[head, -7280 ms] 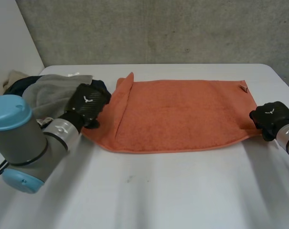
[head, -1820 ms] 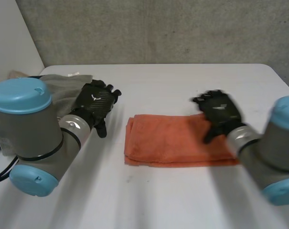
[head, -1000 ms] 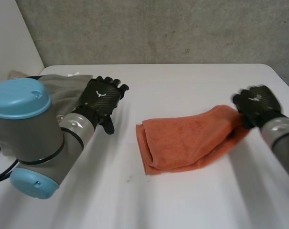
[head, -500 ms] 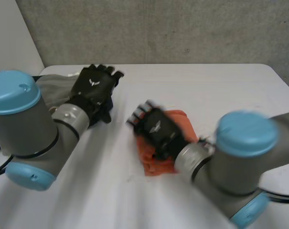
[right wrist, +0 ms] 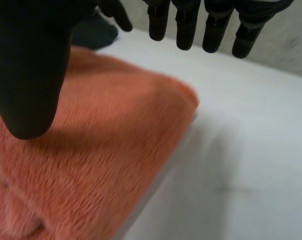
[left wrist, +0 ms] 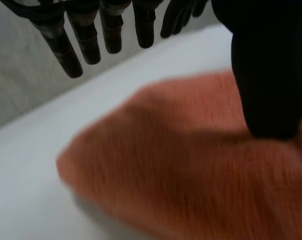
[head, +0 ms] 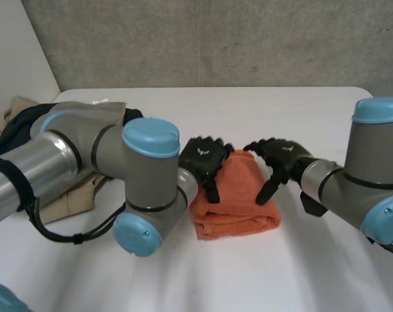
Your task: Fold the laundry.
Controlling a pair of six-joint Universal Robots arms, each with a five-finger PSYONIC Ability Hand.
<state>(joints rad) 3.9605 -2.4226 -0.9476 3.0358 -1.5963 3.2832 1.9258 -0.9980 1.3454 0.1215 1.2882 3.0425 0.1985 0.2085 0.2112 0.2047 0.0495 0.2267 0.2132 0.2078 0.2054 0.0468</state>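
The orange towel (head: 235, 203) lies folded into a small thick pad at the middle of the white table (head: 293, 110). My left hand (head: 206, 159) rests open on the pad's left part, fingers straight. My right hand (head: 278, 160) rests open over its right part, fingers straight and close to level, only the thumb over the cloth. In the left wrist view my left hand (left wrist: 265, 75) has its thumb tip on the towel (left wrist: 180, 165) and its fingers straight above it. In the right wrist view my right hand (right wrist: 31, 65) has its thumb just over the towel (right wrist: 91, 160) and its fingers straight.
A pile of other laundry sits at the table's left: a grey cloth (head: 105, 107), a dark cloth (head: 17, 123) and a beige cloth (head: 73, 195). My left arm (head: 86, 156) reaches across in front of that pile. A concrete wall (head: 215, 39) runs behind the table.
My right hand carried the towel's right end over to the left, let go and drew back to the pad's right side. My left hand came over from the pile onto the towel.
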